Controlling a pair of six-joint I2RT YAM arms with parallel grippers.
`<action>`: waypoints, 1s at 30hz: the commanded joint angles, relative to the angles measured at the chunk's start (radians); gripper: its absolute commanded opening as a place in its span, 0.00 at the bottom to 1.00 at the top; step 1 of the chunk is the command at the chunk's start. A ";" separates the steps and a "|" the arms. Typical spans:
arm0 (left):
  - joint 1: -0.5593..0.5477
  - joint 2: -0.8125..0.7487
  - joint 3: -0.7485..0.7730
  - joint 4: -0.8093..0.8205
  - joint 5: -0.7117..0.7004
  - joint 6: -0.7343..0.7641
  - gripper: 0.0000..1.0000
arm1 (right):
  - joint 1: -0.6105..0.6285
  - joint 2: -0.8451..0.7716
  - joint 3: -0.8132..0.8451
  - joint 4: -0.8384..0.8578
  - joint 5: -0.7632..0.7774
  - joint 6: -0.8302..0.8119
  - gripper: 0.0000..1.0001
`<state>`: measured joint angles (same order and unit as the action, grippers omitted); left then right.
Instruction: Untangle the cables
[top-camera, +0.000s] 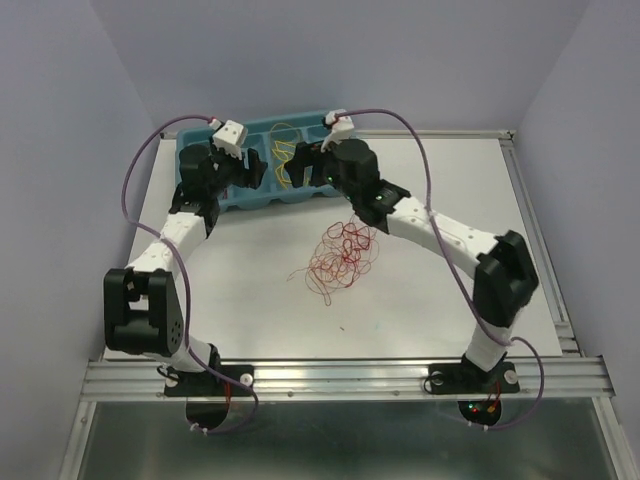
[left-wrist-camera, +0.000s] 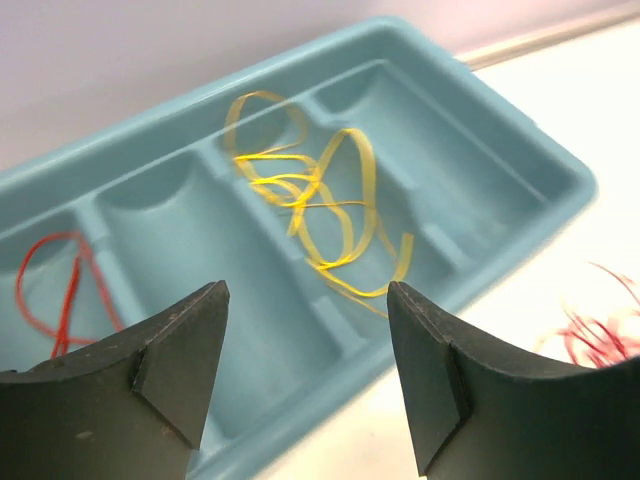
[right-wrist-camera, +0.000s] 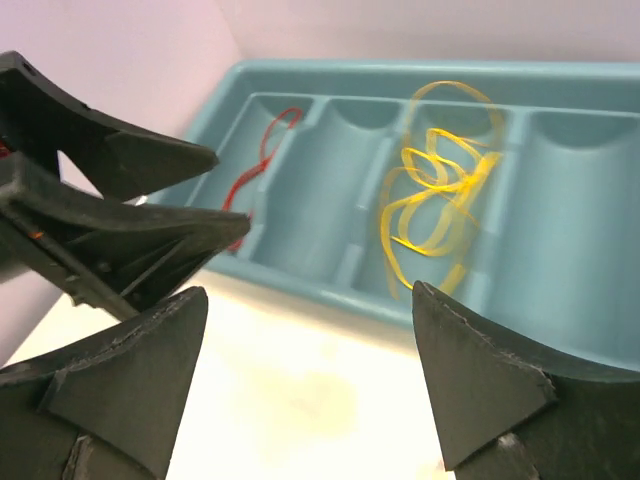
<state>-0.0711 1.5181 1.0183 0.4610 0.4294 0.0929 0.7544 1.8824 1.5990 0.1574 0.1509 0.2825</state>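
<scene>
From above, a tangle of thin red and orange cables (top-camera: 340, 255) lies on the white table (top-camera: 420, 300), near a teal plastic compartment tray (top-camera: 270, 203). The left wrist view shows the left gripper (left-wrist-camera: 305, 290) with jaws spread above this tray, where curly yellow cables (left-wrist-camera: 310, 195) lie in one compartment and a red cable (left-wrist-camera: 60, 290) in another. The right wrist view shows the right gripper (right-wrist-camera: 310, 292) with jaws likewise spread, holding nothing.
</scene>
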 joint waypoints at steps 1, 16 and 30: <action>-0.119 -0.154 -0.010 -0.129 0.195 0.261 0.78 | -0.012 -0.295 -0.239 -0.039 0.131 -0.025 0.88; -0.492 -0.184 -0.126 -0.318 0.112 0.502 0.85 | -0.015 -0.338 -0.439 -0.433 0.383 0.103 0.90; -0.493 -0.065 -0.118 -0.282 0.075 0.461 0.82 | -0.188 0.030 -0.195 -0.449 0.207 0.012 0.38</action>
<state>-0.5640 1.4445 0.8940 0.1406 0.5064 0.5602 0.5671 1.9034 1.3212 -0.2916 0.4068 0.3286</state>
